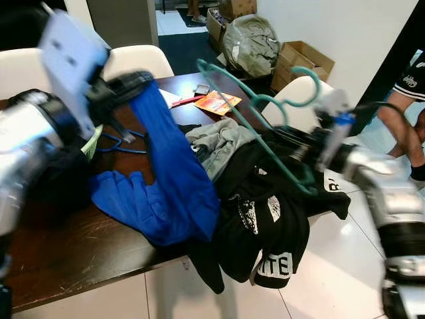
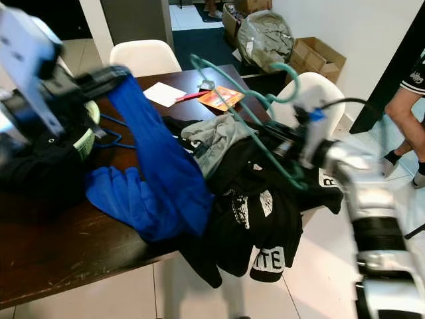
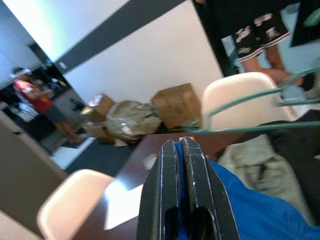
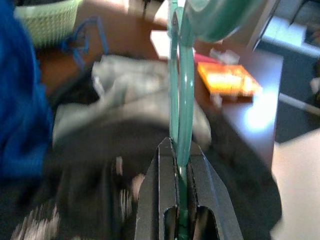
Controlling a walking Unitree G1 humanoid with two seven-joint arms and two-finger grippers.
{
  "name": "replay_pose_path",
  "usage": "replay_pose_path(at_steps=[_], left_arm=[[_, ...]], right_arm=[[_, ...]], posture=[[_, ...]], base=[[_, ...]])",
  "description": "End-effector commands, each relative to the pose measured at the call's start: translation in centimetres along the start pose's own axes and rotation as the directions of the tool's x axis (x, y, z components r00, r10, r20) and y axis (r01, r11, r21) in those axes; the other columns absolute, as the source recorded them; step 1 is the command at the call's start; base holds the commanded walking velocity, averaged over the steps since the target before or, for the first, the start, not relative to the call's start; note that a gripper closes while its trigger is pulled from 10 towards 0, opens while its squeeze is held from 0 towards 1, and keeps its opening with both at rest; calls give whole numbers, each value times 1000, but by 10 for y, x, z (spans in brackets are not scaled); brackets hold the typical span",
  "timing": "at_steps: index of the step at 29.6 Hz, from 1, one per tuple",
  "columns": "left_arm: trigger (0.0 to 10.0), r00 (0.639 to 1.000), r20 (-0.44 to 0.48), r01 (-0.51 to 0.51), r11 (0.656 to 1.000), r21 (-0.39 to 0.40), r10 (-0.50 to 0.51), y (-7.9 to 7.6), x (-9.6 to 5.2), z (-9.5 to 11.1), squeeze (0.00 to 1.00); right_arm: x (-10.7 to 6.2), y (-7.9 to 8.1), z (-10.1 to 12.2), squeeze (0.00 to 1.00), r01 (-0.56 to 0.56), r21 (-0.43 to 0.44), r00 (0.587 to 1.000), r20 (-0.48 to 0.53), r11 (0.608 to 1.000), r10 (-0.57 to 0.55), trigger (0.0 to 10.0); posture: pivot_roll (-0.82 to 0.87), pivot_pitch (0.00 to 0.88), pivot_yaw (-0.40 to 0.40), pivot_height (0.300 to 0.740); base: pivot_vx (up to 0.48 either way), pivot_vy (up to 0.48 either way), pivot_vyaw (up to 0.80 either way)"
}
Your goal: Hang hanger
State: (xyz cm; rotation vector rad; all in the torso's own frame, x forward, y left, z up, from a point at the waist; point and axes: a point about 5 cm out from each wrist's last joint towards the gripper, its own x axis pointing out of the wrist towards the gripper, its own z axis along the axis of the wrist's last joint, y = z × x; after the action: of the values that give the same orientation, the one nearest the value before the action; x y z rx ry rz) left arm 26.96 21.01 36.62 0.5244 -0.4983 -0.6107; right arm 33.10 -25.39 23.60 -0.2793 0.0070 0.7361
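The black T-shirt (image 1: 265,212) hanging over the near right edge of the dark wooden table (image 1: 80,252) carries white print; the letters "ITE" are legible, and the rest cannot be read. The left gripper (image 3: 181,150) is raised over the table's left side, its jaws pressed together on the blue garment (image 1: 169,179). The right gripper (image 4: 181,150), at the right, pinches the teal hanger (image 1: 255,113), holding it above the clothing pile, hook toward the white chair (image 1: 302,93).
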Motion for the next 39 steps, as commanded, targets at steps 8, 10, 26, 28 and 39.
replay_pose_path(at_steps=[8,10,26,28,39], left_arm=[[10000,986,50,155,984,91,-160,9,-2,11,0],[10000,985,53,159,984,78,-164,9,-1,10,0],[10000,966,-175,-195,981,0,192,35,17,-51,0],[10000,955,-204,-217,976,6,214,36,18,-57,0],[10000,965,-139,-239,961,-137,221,18,38,-59,0]], right_arm=[[-68,6,15,0,-316,170,947,110,933,300,10000],[-71,9,20,0,-348,169,935,130,922,329,10000],[-62,76,26,0,-641,135,762,-5,756,647,10000],[-55,87,23,0,-643,129,757,-42,755,652,10000],[-2,112,14,0,-433,31,898,-77,901,434,10000]], posture=[[21,124,5,740],[13,125,9,740],[1,141,14,740],[-4,142,16,740],[-4,144,25,740]], base=[[0,0,0],[0,0,0],[0,0,0],[0,0,0],[0,0,0]])
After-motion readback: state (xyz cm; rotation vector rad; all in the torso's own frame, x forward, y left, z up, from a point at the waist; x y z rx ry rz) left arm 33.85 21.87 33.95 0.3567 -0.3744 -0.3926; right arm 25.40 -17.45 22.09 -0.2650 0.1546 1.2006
